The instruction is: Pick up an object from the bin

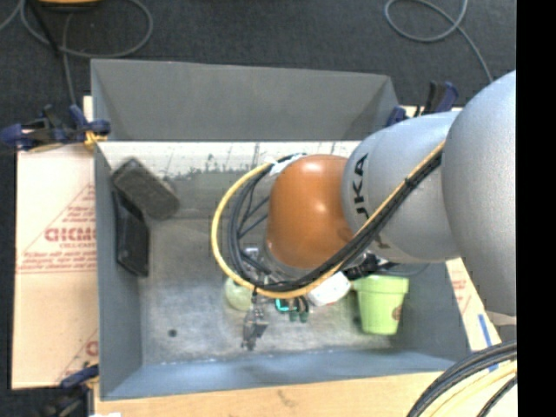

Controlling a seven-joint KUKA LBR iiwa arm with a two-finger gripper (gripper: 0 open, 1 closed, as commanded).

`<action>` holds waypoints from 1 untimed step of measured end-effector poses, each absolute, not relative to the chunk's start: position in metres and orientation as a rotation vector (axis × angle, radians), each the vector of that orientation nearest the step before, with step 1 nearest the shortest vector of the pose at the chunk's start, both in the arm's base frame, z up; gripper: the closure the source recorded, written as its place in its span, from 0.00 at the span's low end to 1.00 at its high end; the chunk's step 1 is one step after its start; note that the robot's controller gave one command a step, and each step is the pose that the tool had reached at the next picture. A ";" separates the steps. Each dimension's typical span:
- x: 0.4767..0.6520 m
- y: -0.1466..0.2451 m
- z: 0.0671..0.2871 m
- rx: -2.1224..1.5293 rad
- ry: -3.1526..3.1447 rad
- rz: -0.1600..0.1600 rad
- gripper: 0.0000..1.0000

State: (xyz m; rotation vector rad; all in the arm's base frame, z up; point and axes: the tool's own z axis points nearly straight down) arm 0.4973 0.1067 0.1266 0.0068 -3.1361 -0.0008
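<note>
Two things lie closest to the gripper (254,324), low by the near wall of the bin (243,102) — a pale green ball (234,295) just beside it, on its far-left, and a green cup (380,302) further to its right. We cannot tell if it is open or closed.

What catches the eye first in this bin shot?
The arm's orange cover dominates the middle of the bin, with the gripper low near the front wall. A bright green cup sits to its right in the front right part. By the left wall lie a dark grey block and a black flat thing.
</note>
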 end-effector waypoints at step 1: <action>0.499 0.106 0.130 0.002 -3.143 -0.003 0.00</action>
